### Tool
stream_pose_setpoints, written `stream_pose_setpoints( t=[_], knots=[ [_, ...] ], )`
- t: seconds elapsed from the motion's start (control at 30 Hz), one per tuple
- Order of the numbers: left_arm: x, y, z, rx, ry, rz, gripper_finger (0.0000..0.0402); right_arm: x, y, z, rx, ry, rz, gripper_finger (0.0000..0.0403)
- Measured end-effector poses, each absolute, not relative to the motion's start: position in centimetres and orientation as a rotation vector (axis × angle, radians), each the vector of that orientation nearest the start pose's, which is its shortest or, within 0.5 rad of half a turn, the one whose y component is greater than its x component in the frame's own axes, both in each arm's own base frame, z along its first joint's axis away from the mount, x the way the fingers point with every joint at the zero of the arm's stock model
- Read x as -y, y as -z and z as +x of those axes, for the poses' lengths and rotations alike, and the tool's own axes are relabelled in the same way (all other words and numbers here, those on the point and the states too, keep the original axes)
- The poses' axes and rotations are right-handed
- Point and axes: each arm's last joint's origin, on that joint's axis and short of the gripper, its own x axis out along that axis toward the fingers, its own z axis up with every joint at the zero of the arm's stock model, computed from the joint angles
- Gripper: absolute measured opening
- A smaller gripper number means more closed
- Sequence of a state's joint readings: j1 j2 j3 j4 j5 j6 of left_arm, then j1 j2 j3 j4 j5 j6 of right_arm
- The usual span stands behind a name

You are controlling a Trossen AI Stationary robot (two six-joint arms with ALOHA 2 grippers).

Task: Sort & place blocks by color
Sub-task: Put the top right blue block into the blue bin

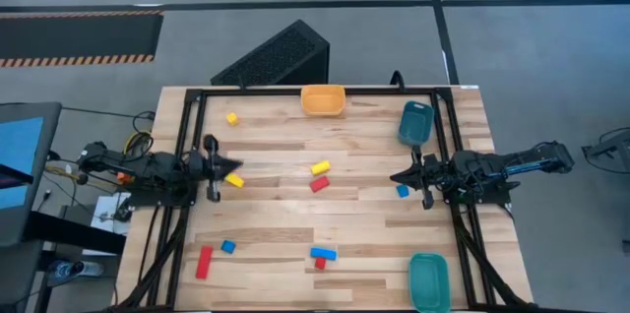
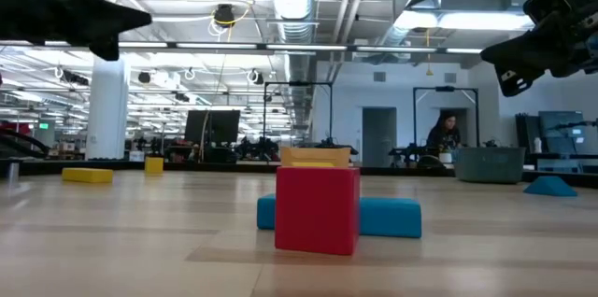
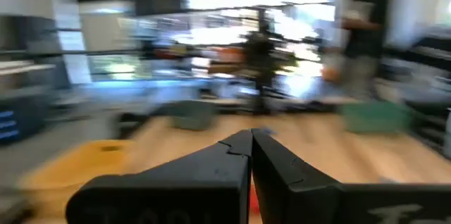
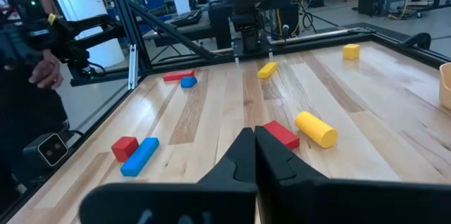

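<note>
Red, yellow and blue blocks lie scattered on the wooden table. A yellow cube lies far left and a yellow bar beside my left gripper. A yellow piece and a red block lie mid-table. A small blue block lies by my right gripper. A red bar, a blue cube, a blue bar and a red cube lie near the front. My left gripper is shut and empty at the left, raised above the table. My right gripper is shut and empty at the right, also raised.
An orange tray stands at the far edge, a blue tray at the far right and a teal tray at the near right. A black frame borders the table. A person is in the room behind.
</note>
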State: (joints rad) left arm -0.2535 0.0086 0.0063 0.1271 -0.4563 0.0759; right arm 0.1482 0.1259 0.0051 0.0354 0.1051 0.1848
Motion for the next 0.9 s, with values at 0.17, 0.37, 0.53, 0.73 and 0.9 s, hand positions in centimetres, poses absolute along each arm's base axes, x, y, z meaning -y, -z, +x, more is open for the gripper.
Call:
stream_pose_setpoints(
  t=[0.17, 0.37, 0.53, 0.73, 0.9],
  knots=[
    [0.5, -17.9, 9.2, 0.155, -0.433, -0.134, 0.0000, -1.2, -15.8, 10.4, -0.088, -0.035, 0.174, 0.0007],
    [0.4, -17.8, 9.2, 0.202, -0.434, -0.373, 0.0000, -1.2, -15.9, 10.4, -0.088, -0.035, 0.174, 0.0007],
    [0.3, -17.8, 9.1, 0.237, -0.457, -0.498, 0.0000, -1.1, -15.9, 10.4, -0.079, 0.009, 0.104, 0.0007],
    [-0.1, -17.7, 8.9, 0.278, -0.622, -0.542, 0.0000, -0.5, -16.6, 10.5, -0.025, 0.110, -0.247, 0.0007],
    [-0.1, -18.5, 8.7, 0.370, -0.602, -0.665, 0.0000, 0.5, -19.7, 9.9, 0.295, 0.327, -0.144, 0.0007]
  ],
)
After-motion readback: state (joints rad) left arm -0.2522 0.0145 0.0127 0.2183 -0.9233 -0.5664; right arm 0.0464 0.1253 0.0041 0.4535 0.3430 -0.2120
